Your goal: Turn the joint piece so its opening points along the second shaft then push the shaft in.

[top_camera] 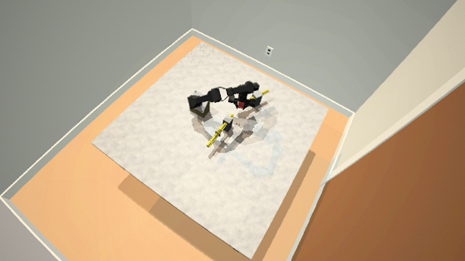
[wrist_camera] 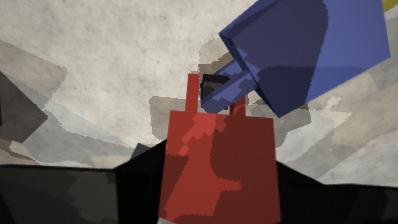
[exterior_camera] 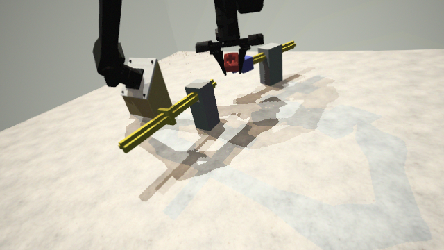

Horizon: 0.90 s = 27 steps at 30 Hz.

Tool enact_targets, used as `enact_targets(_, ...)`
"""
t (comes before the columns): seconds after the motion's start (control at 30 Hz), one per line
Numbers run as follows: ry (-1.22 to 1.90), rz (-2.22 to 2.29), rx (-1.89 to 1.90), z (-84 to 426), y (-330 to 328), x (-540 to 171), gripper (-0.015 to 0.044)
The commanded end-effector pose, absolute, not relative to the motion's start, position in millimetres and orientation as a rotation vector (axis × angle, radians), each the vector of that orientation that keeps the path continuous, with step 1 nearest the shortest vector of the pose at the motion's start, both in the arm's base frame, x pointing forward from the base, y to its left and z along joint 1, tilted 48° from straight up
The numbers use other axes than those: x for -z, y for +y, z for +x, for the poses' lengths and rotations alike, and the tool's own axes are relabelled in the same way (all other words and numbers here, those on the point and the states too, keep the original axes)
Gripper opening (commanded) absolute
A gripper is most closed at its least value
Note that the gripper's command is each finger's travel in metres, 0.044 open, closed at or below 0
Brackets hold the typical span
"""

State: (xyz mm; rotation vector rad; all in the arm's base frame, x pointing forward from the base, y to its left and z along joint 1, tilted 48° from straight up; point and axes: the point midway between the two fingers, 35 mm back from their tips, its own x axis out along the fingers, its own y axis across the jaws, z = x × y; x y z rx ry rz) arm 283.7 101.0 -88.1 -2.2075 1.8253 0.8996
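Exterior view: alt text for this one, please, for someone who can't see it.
A black gripper is closed on a red joint piece, with a blue part beside it on a yellow shaft through a gray block. Nearer, a second yellow shaft with a collar runs through another gray block.
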Motion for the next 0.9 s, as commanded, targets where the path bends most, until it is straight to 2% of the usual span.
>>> enact_targets(0.0, 1.825, -2.208, -0.9, 283.7, 101.1, 88.1, 0.0)
enact_targets(0.87, 1.682, -1.809, -0.982, 279.2, 84.1, 90.0, 0.0)
